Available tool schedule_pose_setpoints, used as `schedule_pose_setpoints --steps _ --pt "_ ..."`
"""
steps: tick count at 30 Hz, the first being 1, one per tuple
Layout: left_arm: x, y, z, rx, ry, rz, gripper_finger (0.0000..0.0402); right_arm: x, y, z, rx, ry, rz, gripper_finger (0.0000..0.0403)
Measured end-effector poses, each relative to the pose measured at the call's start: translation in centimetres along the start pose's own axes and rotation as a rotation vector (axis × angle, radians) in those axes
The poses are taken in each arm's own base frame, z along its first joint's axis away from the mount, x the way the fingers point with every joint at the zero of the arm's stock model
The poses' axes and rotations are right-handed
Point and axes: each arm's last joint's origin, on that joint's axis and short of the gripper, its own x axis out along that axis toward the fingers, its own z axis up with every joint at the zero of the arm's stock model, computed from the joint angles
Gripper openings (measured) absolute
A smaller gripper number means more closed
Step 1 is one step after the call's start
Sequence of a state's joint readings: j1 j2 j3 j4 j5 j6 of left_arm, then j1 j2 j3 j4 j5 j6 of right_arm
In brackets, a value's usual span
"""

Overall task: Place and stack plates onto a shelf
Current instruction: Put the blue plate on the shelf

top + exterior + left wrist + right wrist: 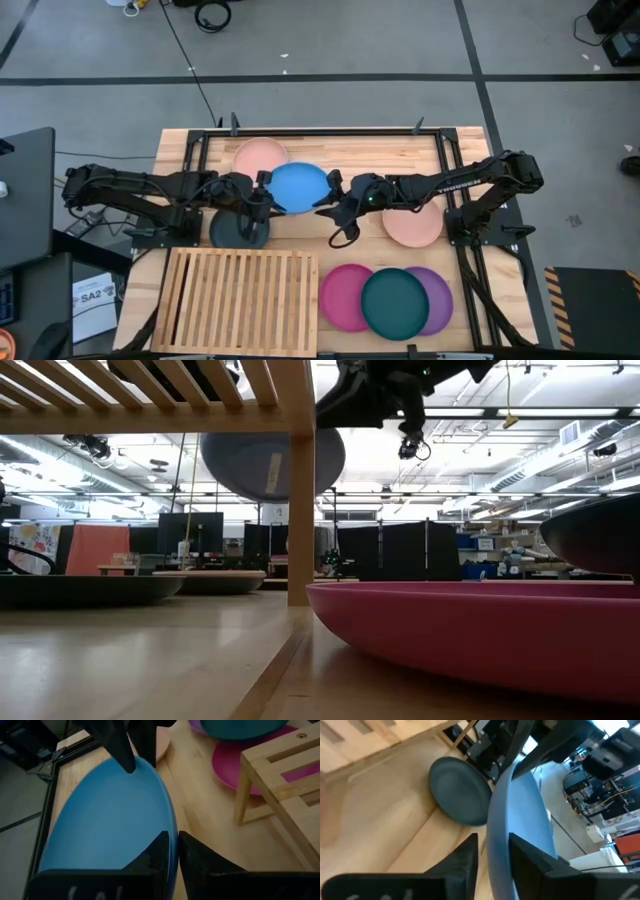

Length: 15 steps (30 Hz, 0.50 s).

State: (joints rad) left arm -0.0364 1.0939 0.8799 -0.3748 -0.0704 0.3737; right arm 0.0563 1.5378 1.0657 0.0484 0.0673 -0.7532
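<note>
A black plate (238, 229) lies on the butcher-block table (330, 150) just at 7 o'clock of the raised blue plate (299, 186); one salmon plate (258, 156) sits at its 10 o'clock, another (412, 225) at 4 o'clock under the right arm. The slatted shelf (240, 300) stands at the table's 7 o'clock, bare of plates. At 5 o'clock the teal plate (395, 301) overlaps the magenta plate (341, 296) and purple plate (436, 296). Grey floor surrounds the table. The left gripper (172, 851) pinches the blue plate's rim tightly; the right gripper (492, 852) straddles the opposite rim, jaws loosened with a gap showing
</note>
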Motion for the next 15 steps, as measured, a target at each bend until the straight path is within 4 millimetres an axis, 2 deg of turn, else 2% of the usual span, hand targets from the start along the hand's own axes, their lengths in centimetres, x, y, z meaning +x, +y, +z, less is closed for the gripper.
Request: schedule_pose_setpoints --steps 8,15 --pt "0.01 -0.03 -0.1 0.0 0.008 -0.003 0.002 -0.01 -0.14 0.23 0.001 -0.023 -0.013 0.0166" --pt "0.02 0.0 -0.07 0.0 0.006 0.002 0.0015 -0.16 0.15 0.56 -0.008 0.053 -0.099 0.0183"
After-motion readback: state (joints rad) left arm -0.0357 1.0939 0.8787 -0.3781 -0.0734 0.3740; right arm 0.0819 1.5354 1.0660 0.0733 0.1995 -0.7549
